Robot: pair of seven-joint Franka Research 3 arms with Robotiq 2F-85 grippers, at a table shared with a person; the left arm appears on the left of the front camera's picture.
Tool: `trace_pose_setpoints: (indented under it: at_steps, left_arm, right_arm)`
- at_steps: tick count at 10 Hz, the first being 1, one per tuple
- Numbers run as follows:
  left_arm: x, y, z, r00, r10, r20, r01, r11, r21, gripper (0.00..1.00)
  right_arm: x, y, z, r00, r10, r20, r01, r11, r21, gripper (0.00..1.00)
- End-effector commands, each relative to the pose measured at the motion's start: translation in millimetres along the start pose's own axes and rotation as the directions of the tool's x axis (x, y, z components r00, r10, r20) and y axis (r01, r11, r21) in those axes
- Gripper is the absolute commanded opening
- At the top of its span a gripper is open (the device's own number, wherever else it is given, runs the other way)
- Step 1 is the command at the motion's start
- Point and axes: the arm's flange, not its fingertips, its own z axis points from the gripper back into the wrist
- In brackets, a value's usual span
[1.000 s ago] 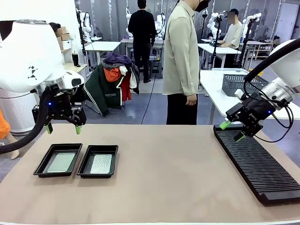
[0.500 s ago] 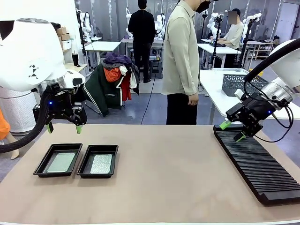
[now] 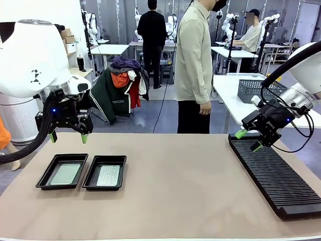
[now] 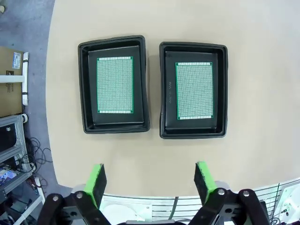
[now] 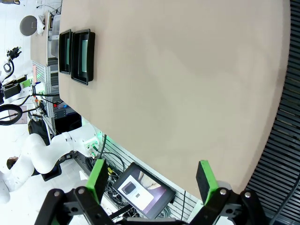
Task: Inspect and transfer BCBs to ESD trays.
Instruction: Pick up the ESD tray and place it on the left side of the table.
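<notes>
Two black ESD trays lie side by side at the table's left, the left tray and the right tray. Each holds one flat BCB: a pale green board and a silvery board. From the left wrist camera both trays show from above with green boards inside. My left gripper hangs open and empty above the table behind the trays. My right gripper is open and empty over the far end of the black slotted rack.
A person in a pale shirt stands at the far side, hands down. A grey mesh basket rests on a white table behind the rack. The tan tabletop stretches bare between trays and rack.
</notes>
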Motion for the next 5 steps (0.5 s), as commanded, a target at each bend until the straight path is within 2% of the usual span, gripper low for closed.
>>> trace_pose_setpoints:
  at_steps: [1, 5]
  left_arm:
    - [0.4, 1.7, -1.2, 1.000, 0.005, 0.002, -0.005, 1.000, -0.002, 1.00]
    - [0.4, 1.7, -1.2, 1.000, 0.005, 0.002, -0.005, 1.000, -0.002, 1.00]
  right_arm:
    - [-0.3, 2.1, -0.2, 1.000, -0.019, 0.008, 0.019, 1.000, -0.016, 1.00]
    - [-0.3, 2.1, -0.2, 1.000, -0.019, 0.008, 0.019, 1.000, -0.016, 1.00]
